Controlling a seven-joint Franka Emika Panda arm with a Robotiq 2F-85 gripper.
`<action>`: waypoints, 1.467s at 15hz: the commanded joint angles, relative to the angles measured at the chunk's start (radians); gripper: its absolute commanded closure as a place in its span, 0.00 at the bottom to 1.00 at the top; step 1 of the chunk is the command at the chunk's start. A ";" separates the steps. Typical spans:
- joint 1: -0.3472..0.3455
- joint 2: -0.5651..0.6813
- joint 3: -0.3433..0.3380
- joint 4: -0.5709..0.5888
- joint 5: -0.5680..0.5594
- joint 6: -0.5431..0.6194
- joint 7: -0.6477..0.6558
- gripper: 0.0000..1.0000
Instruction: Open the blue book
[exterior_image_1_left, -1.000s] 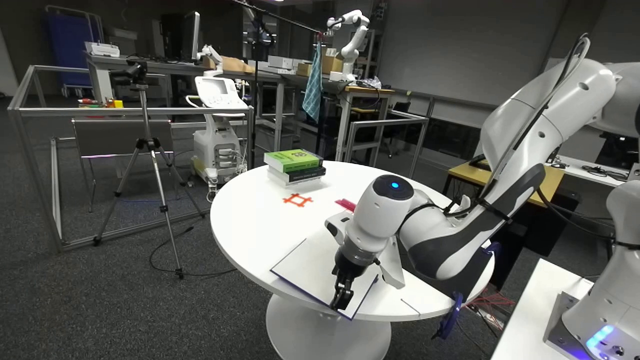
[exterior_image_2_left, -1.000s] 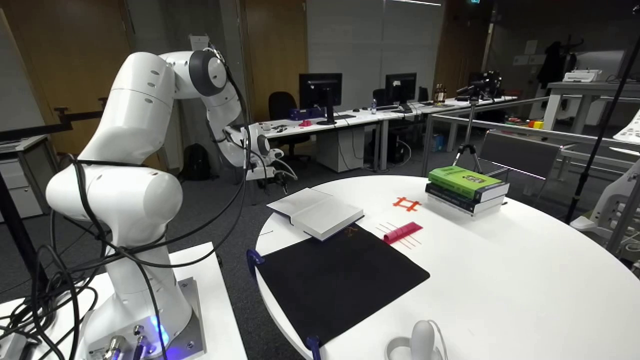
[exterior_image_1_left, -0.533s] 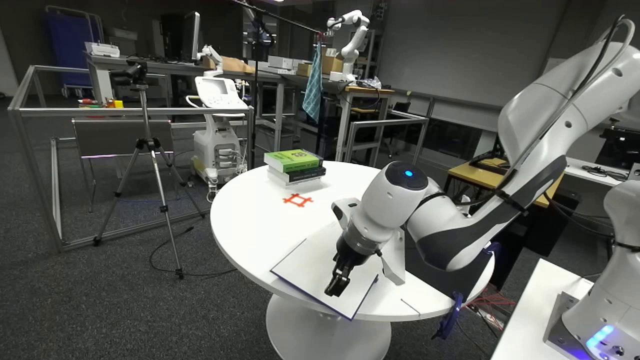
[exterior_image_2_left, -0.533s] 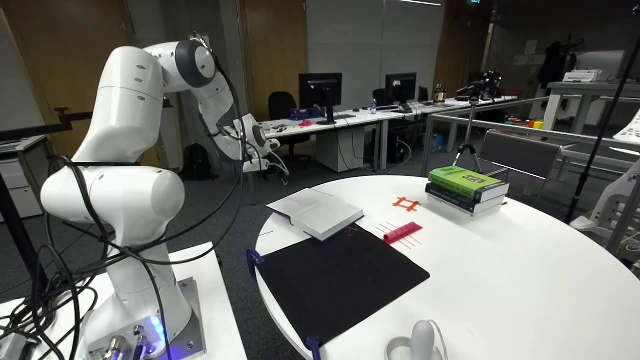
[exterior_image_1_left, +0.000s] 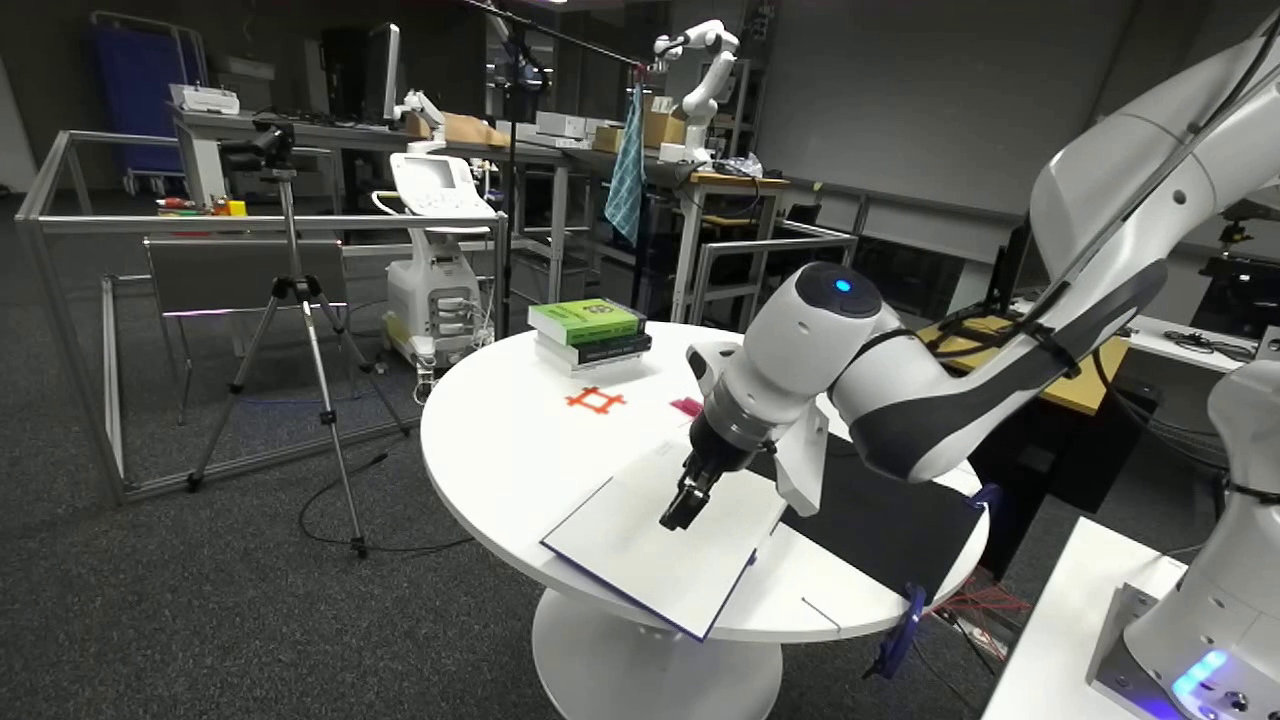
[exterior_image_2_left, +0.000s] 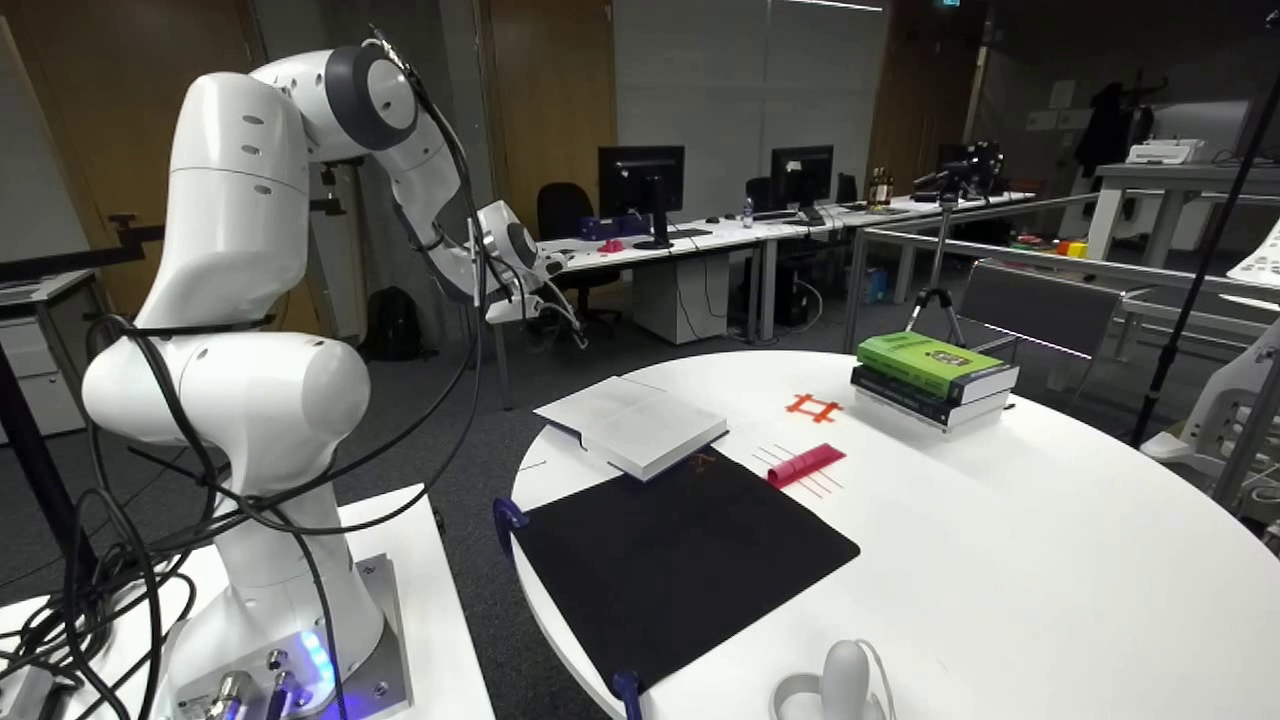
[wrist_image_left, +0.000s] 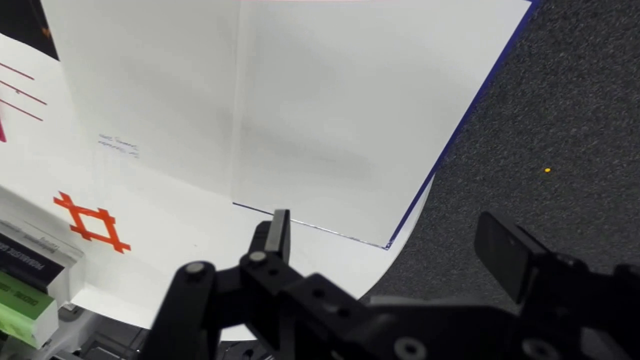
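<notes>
White tabletop (exterior_image_1_left: 500, 450) holds the open blue book (exterior_image_2_left: 635, 422), claw (wrist_image_left: 384, 224) spread wide

In an exterior view I get the bench (exterior_image_2_left: 1000, 560) bright white and the walls (exterior_image_2_left: 690, 60) dim — a ceiling light (exterior_image_2_left: 832, 4) glares along the top edge. In the wrist view soft grey shadows lie across the book (wrist_image_left: 320, 100) — and the gripper (wrist_image_left: 383, 227) looks slightly out of focus.

On the round desk (exterior_image_2_left: 1000, 560), well apart from the gripper (exterior_image_1_left: 683, 511), a green book (exterior_image_2_left: 925, 360) tops a book stack (exterior_image_2_left: 898, 396); the orange tape hash (wrist_image_left: 86, 210) lies nearer the gripper. To one side spreads the black mat (exterior_image_2_left: 690, 560), two blue clamps (exterior_image_2_left: 510, 514) farther out.
</notes>
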 joint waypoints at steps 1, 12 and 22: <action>-0.057 -0.116 0.027 -0.072 -0.042 -0.056 0.026 0.00; -0.388 -0.319 0.243 -0.189 0.089 -0.177 -0.137 0.00; -0.649 -0.460 0.371 -0.286 0.340 -0.176 -0.472 0.00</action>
